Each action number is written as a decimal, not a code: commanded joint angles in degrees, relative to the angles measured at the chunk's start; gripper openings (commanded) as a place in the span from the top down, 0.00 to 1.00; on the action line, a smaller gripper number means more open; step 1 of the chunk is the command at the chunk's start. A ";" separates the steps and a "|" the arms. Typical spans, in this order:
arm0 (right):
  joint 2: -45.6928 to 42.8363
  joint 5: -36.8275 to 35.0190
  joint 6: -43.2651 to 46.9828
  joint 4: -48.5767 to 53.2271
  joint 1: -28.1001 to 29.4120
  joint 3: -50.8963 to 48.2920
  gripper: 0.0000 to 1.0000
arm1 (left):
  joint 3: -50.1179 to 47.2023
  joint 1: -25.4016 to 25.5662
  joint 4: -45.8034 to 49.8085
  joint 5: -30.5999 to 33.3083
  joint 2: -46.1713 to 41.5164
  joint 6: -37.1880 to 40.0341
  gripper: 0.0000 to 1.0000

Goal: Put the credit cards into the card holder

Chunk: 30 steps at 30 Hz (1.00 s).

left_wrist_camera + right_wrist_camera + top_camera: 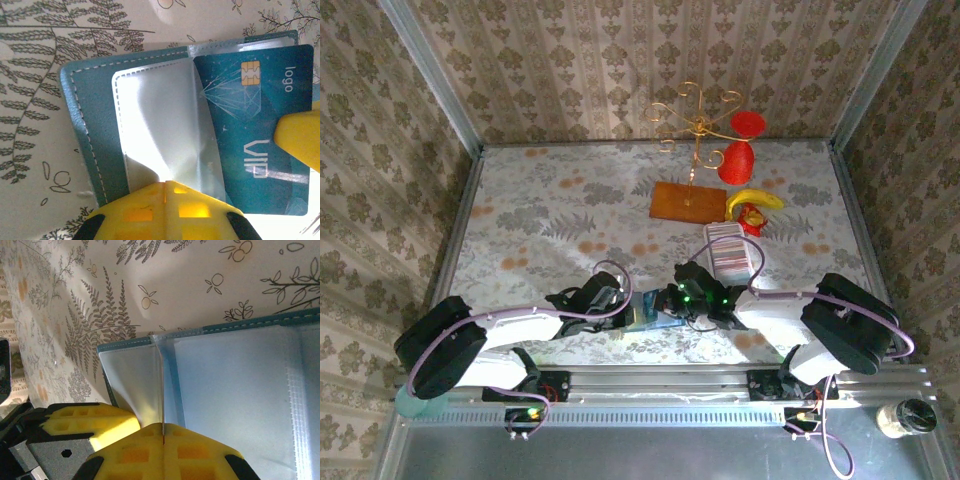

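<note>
We read "VIP" and "logo" on the teal credit card [255, 130], beside its gold chip [251, 73]. The teal card holder [95, 130] lies open on the floral table [550, 200], near the front edge. The left arm [520, 325] and the right arm [780, 310] lie low, reaching inward. The left gripper [165, 187] pinches the holder's clear sleeve [165, 125], and the right gripper [163, 427] pinches the card's edge.

Card holder [647, 312]: lies open on the table [540, 210] near the front edge, between left gripper [623, 303] and right gripper [670, 305], touching both.

Credit card [255, 130]: is held on edge over the holder by the right gripper, edge to edge with a sleeve [165, 135].

Tray [730, 250]: lies behind and right of the holder, apart.

Board [687, 201]: lies further back, carries a stand [697, 120]; has a banana [754, 199] just right of it.

Jar [906, 417]: stands on the front ledge, far right.
</note>
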<state>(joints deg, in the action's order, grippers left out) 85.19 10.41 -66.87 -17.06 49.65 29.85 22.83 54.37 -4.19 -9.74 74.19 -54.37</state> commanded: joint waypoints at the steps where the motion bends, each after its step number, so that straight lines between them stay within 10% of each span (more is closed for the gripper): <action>1: -1.37 2.43 -1.40 0.87 0.13 -1.01 1.00 | -0.86 0.87 2.10 0.31 0.51 -0.64 1.00; 22: -1.42 2.77 -2.12 -4.63 0.20 -3.30 1.00 | -1.47 1.35 3.11 1.74 -1.03 -2.10 1.00; 30: 1.09 3.14 -3.00 -7.93 0.19 -4.20 1.00 | -0.86 1.38 5.13 2.28 -3.69 -2.62 0.81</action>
<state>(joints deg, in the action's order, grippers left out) 85.27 12.53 -69.28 -23.11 49.67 26.50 22.46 55.37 -1.78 -8.49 71.48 -56.38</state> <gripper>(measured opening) 0.044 0.175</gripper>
